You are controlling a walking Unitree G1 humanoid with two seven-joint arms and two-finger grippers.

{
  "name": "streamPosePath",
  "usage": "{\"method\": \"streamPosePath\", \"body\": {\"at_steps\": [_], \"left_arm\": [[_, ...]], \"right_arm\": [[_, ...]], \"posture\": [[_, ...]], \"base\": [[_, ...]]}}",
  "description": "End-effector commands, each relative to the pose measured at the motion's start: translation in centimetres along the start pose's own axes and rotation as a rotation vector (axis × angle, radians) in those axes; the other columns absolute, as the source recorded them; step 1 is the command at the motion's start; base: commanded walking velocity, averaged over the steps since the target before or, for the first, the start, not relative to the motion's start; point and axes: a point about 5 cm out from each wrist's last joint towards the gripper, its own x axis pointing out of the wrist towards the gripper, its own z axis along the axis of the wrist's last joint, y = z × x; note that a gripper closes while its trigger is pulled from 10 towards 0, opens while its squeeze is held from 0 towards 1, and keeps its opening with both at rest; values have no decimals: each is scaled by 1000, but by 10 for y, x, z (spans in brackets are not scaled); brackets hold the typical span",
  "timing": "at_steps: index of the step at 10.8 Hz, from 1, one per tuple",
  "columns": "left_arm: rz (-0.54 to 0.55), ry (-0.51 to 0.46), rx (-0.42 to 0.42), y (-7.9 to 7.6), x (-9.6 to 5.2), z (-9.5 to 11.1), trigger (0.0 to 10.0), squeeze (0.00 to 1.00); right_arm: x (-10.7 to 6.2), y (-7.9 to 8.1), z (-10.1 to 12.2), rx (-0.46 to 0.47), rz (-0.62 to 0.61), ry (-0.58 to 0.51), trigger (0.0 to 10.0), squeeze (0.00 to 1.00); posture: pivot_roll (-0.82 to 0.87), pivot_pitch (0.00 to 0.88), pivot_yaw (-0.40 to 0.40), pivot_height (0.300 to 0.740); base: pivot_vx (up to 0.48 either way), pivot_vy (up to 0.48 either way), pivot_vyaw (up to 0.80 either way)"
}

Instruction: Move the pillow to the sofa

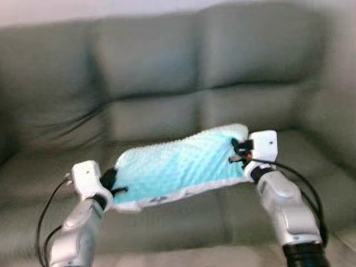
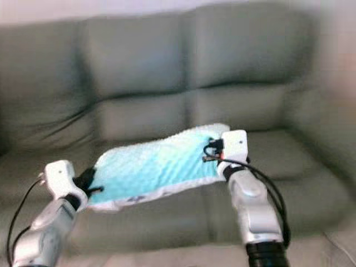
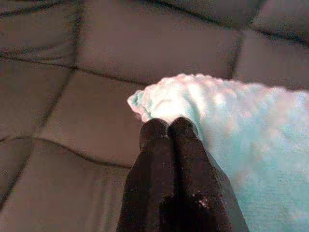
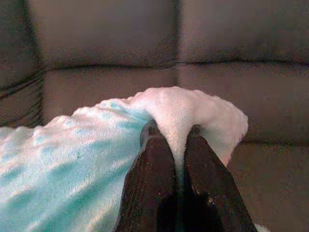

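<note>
We carry the pillow (image 1: 178,167) stretched above the sofa (image 1: 167,83) seat, the left end effector (image 3: 168,126) and right end effector (image 4: 173,131) each pinching an opposite end, the right one higher, for setting down.

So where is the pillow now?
In the left eye view the pillow hangs centre, over the sofa seat, between the left gripper and right gripper.

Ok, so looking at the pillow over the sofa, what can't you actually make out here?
- The pillow's underside: it is hidden in the blurred eye views.
- Left gripper grip point: its own fingers cover it in the left wrist view.
- Right gripper fingertips: buried in fabric.
</note>
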Motion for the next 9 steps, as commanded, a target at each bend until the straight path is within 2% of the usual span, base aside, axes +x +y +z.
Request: {"method": "streamPosePath", "body": {"at_steps": [1, 4, 5, 6, 7, 8, 9], "left_arm": [[0, -21, 8, 1, 0, 6, 10000, 0], [52, -29, 12, 6, 0, 8, 10000, 0], [66, -30, 23, 8, 1, 8, 10000, 0], [75, -27, 27, 9, 1, 8, 10000, 0], [110, -34, 42, 12, 1, 9, 10000, 0], [188, -55, 59, 22, -2, 8, 10000, 0], [231, -66, 62, 27, -6, 6, 10000, 0]], "right_arm": [[1, 3, 7, -8, 14, -22, 10000, 0], [1, 7, 6, -12, 36, -25, 10000, 0], [0, 6, 6, -73, 48, -25, 10000, 0], [0, 8, 7, -92, 67, -35, 10000, 0], [0, 9, 6, -64, 66, -36, 10000, 0], [1, 10, 4, -51, 68, -28, 10000, 0], [3, 11, 2, -39, 73, -15, 10000, 0]], "posture": [[-293, 49, 101, 740], [-292, 49, 104, 740], [-293, 44, 106, 740], [-292, 42, 107, 740], [-291, 41, 107, 740], [-278, 37, 93, 740], [-266, 38, 71, 740]], "base": [[0, 0, -800], [0, 0, 0], [0, 0, 800], [0, 0, 800], [0, 0, 800], [0, 0, 800], [0, 0, 0]]}}
